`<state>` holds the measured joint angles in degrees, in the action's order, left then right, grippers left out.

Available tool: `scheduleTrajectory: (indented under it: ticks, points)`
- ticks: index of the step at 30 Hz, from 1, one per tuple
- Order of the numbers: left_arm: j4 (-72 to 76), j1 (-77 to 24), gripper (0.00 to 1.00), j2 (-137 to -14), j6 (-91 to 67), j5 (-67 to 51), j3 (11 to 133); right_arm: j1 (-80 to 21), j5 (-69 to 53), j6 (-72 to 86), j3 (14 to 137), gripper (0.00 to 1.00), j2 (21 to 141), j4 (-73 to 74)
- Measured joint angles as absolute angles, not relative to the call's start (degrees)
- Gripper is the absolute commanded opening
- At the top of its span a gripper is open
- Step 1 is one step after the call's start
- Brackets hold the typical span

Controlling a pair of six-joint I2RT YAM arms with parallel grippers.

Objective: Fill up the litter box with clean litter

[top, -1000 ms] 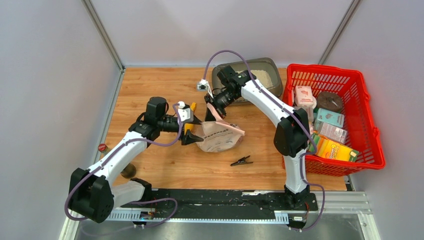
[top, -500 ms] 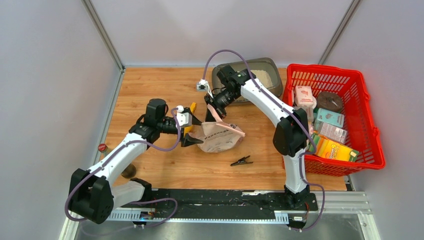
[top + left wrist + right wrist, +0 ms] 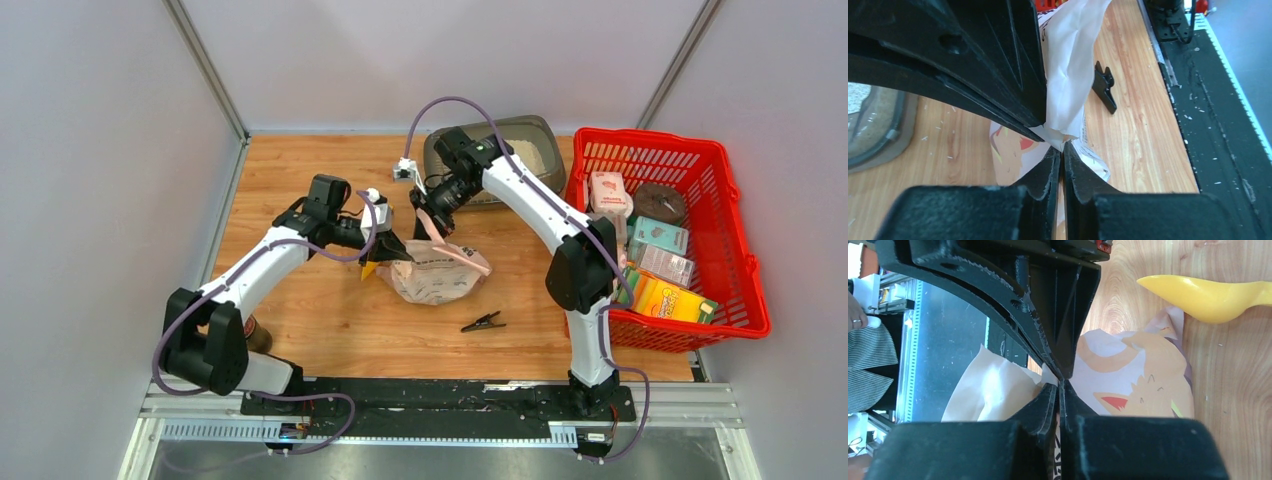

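Both grippers are clenched on the litter bag (image 3: 440,278). The left gripper (image 3: 388,250) pinches the bag's left edge, and the right gripper (image 3: 432,218) pinches its raised top flap. The litter box (image 3: 556,150) sits beyond the bag, apart from all the fingers, with clean litter (image 3: 527,155) inside. A yellow scoop (image 3: 369,268) lies just left of the bag.

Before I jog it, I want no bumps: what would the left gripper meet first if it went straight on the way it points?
The bag: the left gripper is shut on its edge, so it would push straight into it. The clip lies beyond, likely off that line.
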<state>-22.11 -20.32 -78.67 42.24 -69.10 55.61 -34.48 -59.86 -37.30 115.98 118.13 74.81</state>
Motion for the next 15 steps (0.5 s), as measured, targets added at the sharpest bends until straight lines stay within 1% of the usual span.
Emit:
scheduleTrajectory:
  ticks: [1,2,3,6,8,9,10,11,13,14,15]
  points:
    - [-24.23,-20.23,0.02,-79.48,43.62,-69.49,56.66,-34.44,-59.42,-37.28,116.33,0.23,118.13,75.09]
    - [-26.5,-20.14,0.0,-80.2,44.84,-70.0,57.63,-34.24,-58.67,-37.06,116.99,0.32,118.13,75.44]
    - [-28.47,-20.1,0.0,-80.88,45.74,-70.39,58.39,-33.91,-58.02,-36.69,117.78,0.47,118.1,75.61]
    - [-34.17,-20.05,0.0,-83.13,48.38,-71.61,61.17,-32.1,-55.81,-35.92,120.4,0.66,117.67,75.44]
    - [-38.59,-20.03,0.0,-85.08,50.92,-72.14,63.72,-30.76,-54.26,-35.94,120.44,0.71,116.18,75.05]
    - [-40.88,-19.99,0.0,-86.21,52.1,-72.36,65.14,-30.28,-53.41,-36.23,119.94,0.81,114.85,74.85]
    - [-43.4,-19.99,0.0,-87.53,53.93,-72.62,66.76,-29.93,-52.53,-36.47,119.0,0.84,113.01,74.35]
    - [-46.17,-19.92,0.0,-88.82,55.83,-72.97,68.36,-29.5,-51.37,-36.47,117.45,0.91,110.69,73.49]
    - [-50.68,-19.84,0.0,-90.74,59.07,-73.41,70.72,-29.43,-48.82,-36.18,111.5,0.96,103.96,70.26]
    - [-52.66,-19.84,0.0,-91.55,60.64,-73.49,71.7,-29.67,-47.68,-36.1,108.84,1.0,101.01,68.97]
    - [-54.63,-19.84,0.0,-92.27,62.0,-73.54,72.64,-30.13,-46.17,-35.57,105.12,1.0,96.92,66.87]
